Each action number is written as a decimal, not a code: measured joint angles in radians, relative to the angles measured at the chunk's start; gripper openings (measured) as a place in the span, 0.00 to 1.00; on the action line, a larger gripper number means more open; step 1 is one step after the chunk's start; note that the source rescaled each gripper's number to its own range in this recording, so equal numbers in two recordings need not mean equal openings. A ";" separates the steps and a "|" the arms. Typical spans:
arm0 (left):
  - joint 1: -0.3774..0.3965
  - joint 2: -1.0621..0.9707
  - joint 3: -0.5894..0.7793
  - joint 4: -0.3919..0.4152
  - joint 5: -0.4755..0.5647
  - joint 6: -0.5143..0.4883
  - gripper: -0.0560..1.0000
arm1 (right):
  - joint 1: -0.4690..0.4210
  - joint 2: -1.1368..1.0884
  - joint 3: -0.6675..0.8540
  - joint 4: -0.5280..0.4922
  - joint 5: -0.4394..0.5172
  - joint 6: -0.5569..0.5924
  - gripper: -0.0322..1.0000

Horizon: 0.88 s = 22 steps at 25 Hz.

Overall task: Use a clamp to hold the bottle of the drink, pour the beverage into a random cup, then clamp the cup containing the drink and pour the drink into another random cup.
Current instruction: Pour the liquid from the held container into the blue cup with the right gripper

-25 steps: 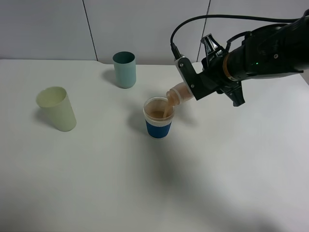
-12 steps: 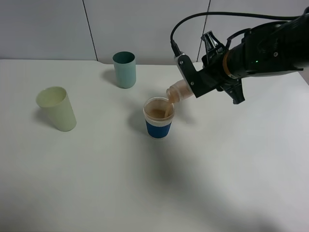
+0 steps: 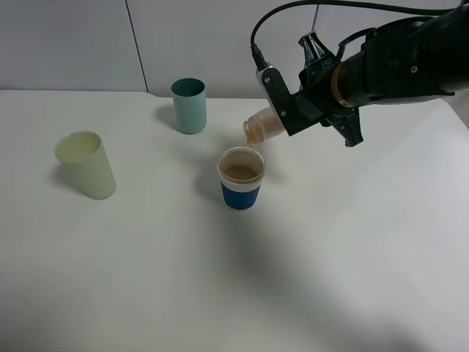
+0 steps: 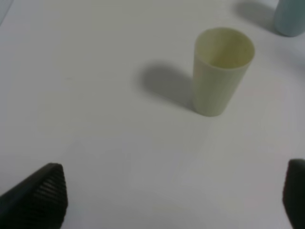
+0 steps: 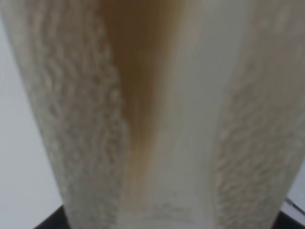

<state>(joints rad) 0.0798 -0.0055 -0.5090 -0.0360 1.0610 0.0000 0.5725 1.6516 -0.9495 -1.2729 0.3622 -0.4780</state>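
My right gripper (image 3: 278,116) is shut on the bottle (image 3: 259,127), which lies tipped nearly level with its mouth just above the far rim of the short blue-banded cup (image 3: 241,192). No stream runs from the mouth. Beige-brown beverage (image 3: 241,172) stands in the cup well below its white rim. The bottle (image 5: 152,114) fills the right wrist view, with a brown streak down its translucent wall. The teal tumbler (image 3: 189,106) stands behind the cup to the left. My left gripper (image 4: 171,200) is open over bare table, out of the high view.
A pale green tumbler (image 3: 86,166) stands at the left of the white table (image 3: 330,257), and it appears ahead of the left fingers in the left wrist view (image 4: 222,71). The teal tumbler's base (image 4: 289,19) shows at that view's corner.
The right gripper has lifted the bottle and swung it back toward level. The stream into the blue-banded cup has stopped. The left gripper has not moved.
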 joint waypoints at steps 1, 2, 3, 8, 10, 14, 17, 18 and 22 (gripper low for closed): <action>0.000 0.000 0.000 0.000 0.000 0.000 0.69 | 0.004 0.000 0.000 0.000 0.001 -0.004 0.03; 0.000 0.000 0.000 0.000 0.000 0.000 0.69 | 0.005 0.000 0.000 0.000 0.001 -0.015 0.03; 0.000 0.000 0.000 0.000 0.000 0.000 0.69 | 0.005 0.000 0.000 0.000 0.000 -0.026 0.03; 0.000 0.000 0.000 0.000 0.000 0.000 0.69 | 0.005 0.000 0.000 0.000 0.002 -0.044 0.03; 0.000 0.000 0.000 0.000 0.000 0.000 0.69 | 0.008 0.000 0.000 0.000 0.004 -0.054 0.03; 0.000 0.000 0.000 0.000 0.000 0.000 0.69 | 0.015 0.000 0.000 0.000 0.009 -0.064 0.03; 0.000 0.000 0.000 0.000 0.000 0.000 0.69 | 0.033 0.000 0.000 0.000 0.009 -0.078 0.03; 0.000 0.000 0.000 0.000 0.000 0.000 0.69 | 0.035 0.000 0.000 0.000 0.009 -0.078 0.03; 0.000 0.000 0.000 0.000 0.000 0.000 0.69 | 0.035 0.000 0.000 0.000 0.021 -0.082 0.03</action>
<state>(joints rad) 0.0798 -0.0055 -0.5090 -0.0360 1.0610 0.0000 0.6070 1.6516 -0.9495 -1.2729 0.3828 -0.5602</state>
